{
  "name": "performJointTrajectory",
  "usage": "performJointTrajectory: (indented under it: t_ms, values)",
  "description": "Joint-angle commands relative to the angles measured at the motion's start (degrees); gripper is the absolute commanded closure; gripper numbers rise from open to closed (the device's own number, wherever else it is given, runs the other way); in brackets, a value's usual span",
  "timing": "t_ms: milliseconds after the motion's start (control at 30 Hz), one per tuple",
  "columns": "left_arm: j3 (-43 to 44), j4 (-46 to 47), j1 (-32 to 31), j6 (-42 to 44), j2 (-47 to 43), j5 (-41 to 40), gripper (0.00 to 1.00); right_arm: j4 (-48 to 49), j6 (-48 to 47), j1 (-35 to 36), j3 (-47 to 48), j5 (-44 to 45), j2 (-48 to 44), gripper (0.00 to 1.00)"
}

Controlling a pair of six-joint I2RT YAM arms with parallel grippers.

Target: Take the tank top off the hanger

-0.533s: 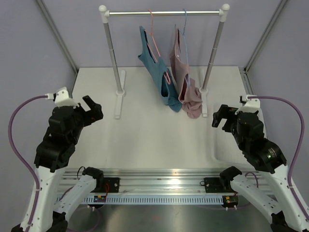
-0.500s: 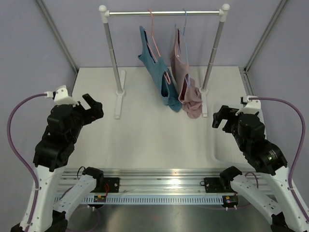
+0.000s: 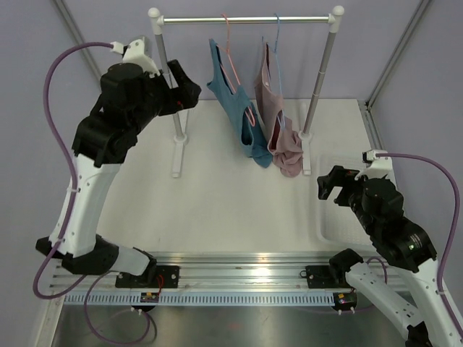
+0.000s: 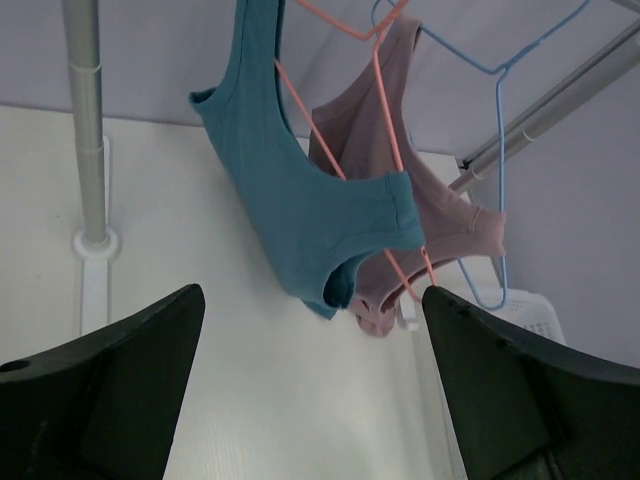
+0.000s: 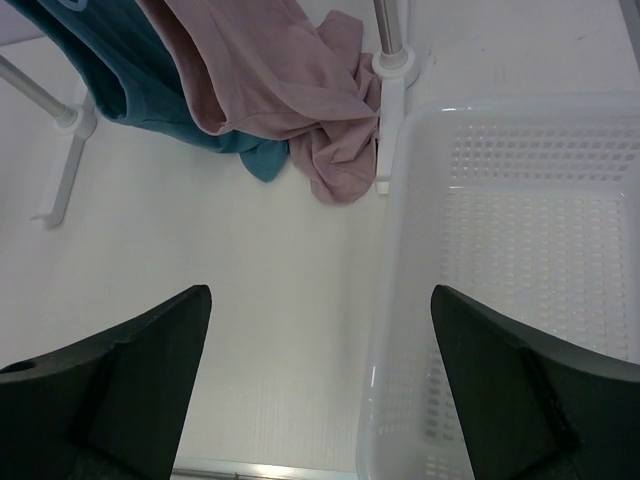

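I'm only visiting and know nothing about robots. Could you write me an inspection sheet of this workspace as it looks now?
Surface: white table carrying the rack and a basket.
Job's things: teal tank top hanging on the pink hanger, hooked over the rack's rail.
Clutter: dusty pink top on a blue hanger right beside it; white basket at the right.
Pincers: left pincer open, raised by the rack's left post, empty; right pincer open, held well above the table near the basket, empty.
Cables: a purple cable loops from each wrist, clear of the clothes.
Surroundings: lilac walls; nothing else seen.
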Motion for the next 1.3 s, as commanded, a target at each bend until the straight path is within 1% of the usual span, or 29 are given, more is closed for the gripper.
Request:
performJointTrajectory:
  t_ms: [0, 33, 67, 167, 233, 267, 300, 400, 433, 500, 533, 567, 600, 633, 767, 800, 900, 967, 1000, 1067, 1133, 1267]
  values:
    - [8.3, -0.6, -2.0, 1.6, 6.0, -4.3, 0.09, -1.1, 0.5, 0.3, 3.3, -1.7, -2.3, 0.01]
    - [9.9, 0.7, -2.5, 1.6, 9.2, -4.4, 0.10, -1.5, 0.4, 0.3, 3.5, -1.9, -3.1, 0.00]
    - [12.1, 2.0, -3.5, 2.1, 10.6, -4.4, 0.11, -2.1, 0.4, 0.3, 3.7, -2.1, -3.5, 0.00]
    - [14.6, 7.3, -5.8, 4.2, 15.7, -6.1, 0.11, -3.7, 0.3, 0.3, 4.1, -2.1, -5.2, 0.01]
    - [14.4, 12.3, -6.4, 5.2, 17.7, -8.9, 0.11, -4.3, 0.6, 0.4, 4.1, -2.3, -6.1, 0.01]
    - [14.6, 13.2, -6.4, 4.7, 20.0, -9.3, 0.11, -5.0, 0.9, 0.3, 4.1, -2.2, -6.9, 0.00]
    - [14.9, 14.2, -6.5, 4.5, 21.0, -11.4, 0.11, -5.0, 1.4, 0.3, 4.1, -2.4, -7.2, 0.00]
    - [15.7, 17.7, -6.9, 4.4, 24.8, -14.9, 0.14, -4.8, 2.7, 0.4, 3.7, -5.9, -9.3, 0.01]
    - [15.8, 20.2, -7.1, 5.6, 25.9, -15.5, 0.16, -4.5, 2.9, 0.3, 3.4, -7.4, -9.9, 0.00]
    - [16.7, 21.6, -8.0, 7.1, 29.5, -18.7, 0.19, -4.3, 3.7, 0.4, 2.7, -8.6, -10.4, 0.01]
    - [20.4, 20.4, -8.4, 8.3, 31.0, -20.4, 0.21, -4.4, 4.3, 0.4, 2.6, -9.9, -10.6, 0.01]
    - [22.4, 19.5, -9.0, 8.9, 32.6, -22.1, 0.25, -4.3, 4.4, 0.3, 2.1, -10.6, -10.6, 0.01]
    - [24.2, 19.1, -9.2, 9.6, 35.2, -23.6, 0.26, -4.3, 4.6, 0.3, 1.9, -11.4, -10.5, 0.00]
    - [25.3, 19.5, -9.2, 10.8, 36.0, -23.7, 0.26, -4.3, 5.1, 0.4, 1.8, -12.6, -10.6, 0.00]
    - [25.4, 20.6, -9.2, 12.2, 38.1, -26.0, 0.40, -4.4, 5.3, 0.4, 1.0, -13.9, -10.9, 0.00]
    - [25.3, 20.5, -9.2, 12.5, 38.3, -26.4, 0.52, -4.5, 5.3, 0.3, 0.9, -14.0, -11.0, 0.01]
    - [25.3, 20.6, -9.2, 13.2, 38.3, -27.8, 0.66, -4.2, 5.2, 0.3, 0.7, -14.3, -11.3, 0.00]
    - [25.2, 20.7, -9.2, 13.6, 37.8, -28.5, 0.72, -3.7, 5.1, 0.4, 0.4, -14.7, -11.3, 0.00]
    - [25.2, 20.7, -9.2, 13.9, 37.7, -28.8, 0.81, -3.6, 4.9, 0.3, 0.2, -15.0, -11.2, 0.01]
    - [25.2, 20.7, -9.3, 13.9, 37.0, -29.3, 0.87, -2.8, 4.7, 0.3, -0.4, -15.7, -10.7, 0.01]
    - [24.9, 20.2, -9.2, 13.9, 36.4, -30.4, 1.00, -2.3, 4.5, 0.4, -0.7, -16.1, -10.0, 0.01]
    - [23.9, 20.2, -9.2, 14.6, 33.5, -30.4, 1.00, -1.4, 4.3, 0.3, -1.5, -16.2, -9.2, 0.01]
